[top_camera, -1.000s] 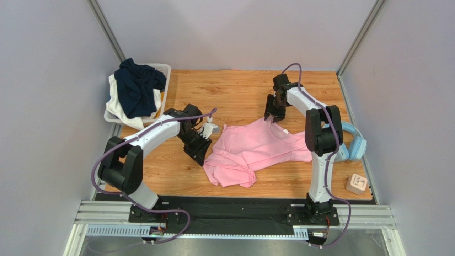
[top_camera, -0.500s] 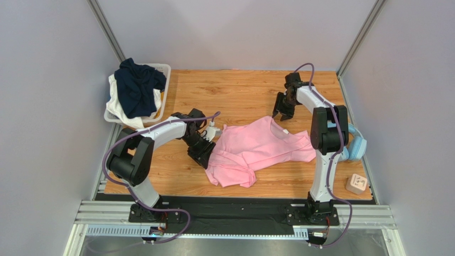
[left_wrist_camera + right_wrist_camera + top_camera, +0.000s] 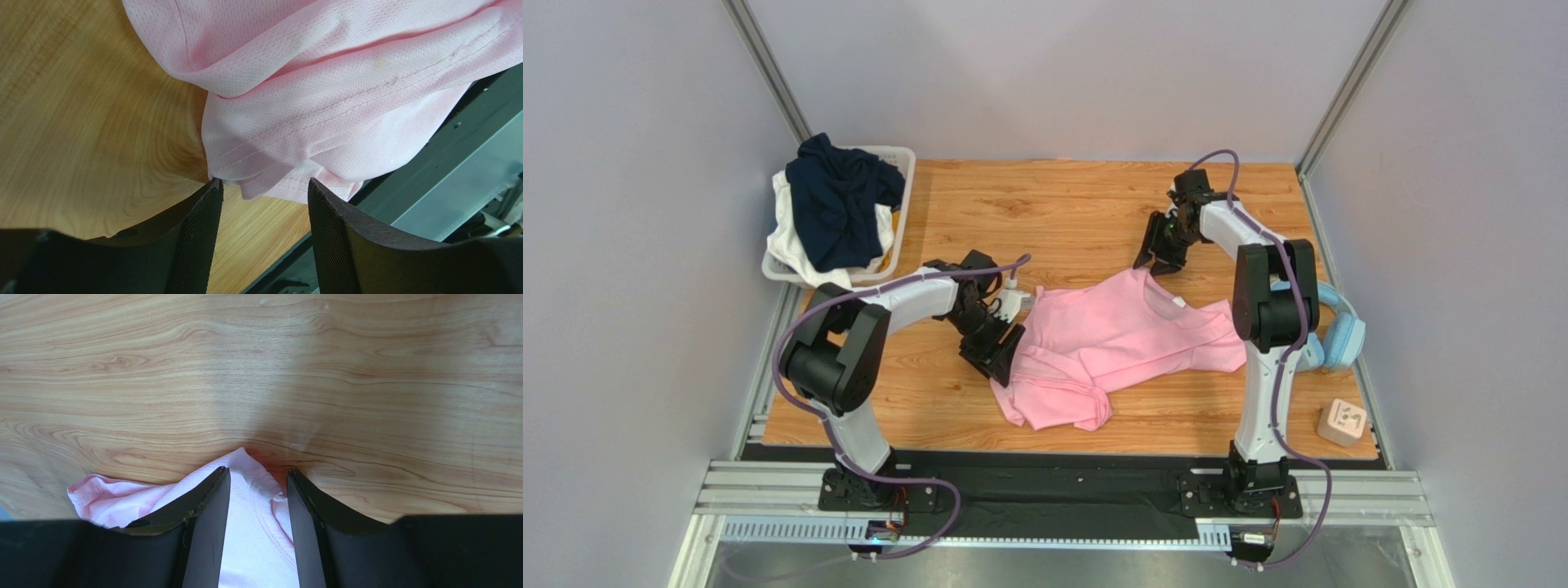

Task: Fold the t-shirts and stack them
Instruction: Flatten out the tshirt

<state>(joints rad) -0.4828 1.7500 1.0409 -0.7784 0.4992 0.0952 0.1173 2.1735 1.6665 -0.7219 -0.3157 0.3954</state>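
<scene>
The light pink t-shirt (image 3: 1124,337) lies rumpled on the wooden table (image 3: 1063,208), its lower left part bunched. The dark navy t-shirt (image 3: 840,196) is heaped in the white basket. My left gripper (image 3: 999,355) is low at the pink shirt's left edge. In the left wrist view this gripper (image 3: 263,185) is open, with the shirt's stitched hem (image 3: 288,153) just at its fingertips. My right gripper (image 3: 1156,257) is at the shirt's far edge by the collar. In the right wrist view it (image 3: 258,471) is open, and pink cloth (image 3: 251,539) shows flat between its fingers.
The white basket (image 3: 901,159) stands at the back left, with white cloth (image 3: 787,245) under the navy shirt. Light blue headphones (image 3: 1338,333) lie at the right edge, a small wooden block (image 3: 1342,423) nearer. A small white object (image 3: 1010,294) sits by the left wrist.
My left gripper slid right up to the pink shirt's edge and its jaws widened. My right gripper turned slightly but barely moved; the shirt's top point stayed in place.
</scene>
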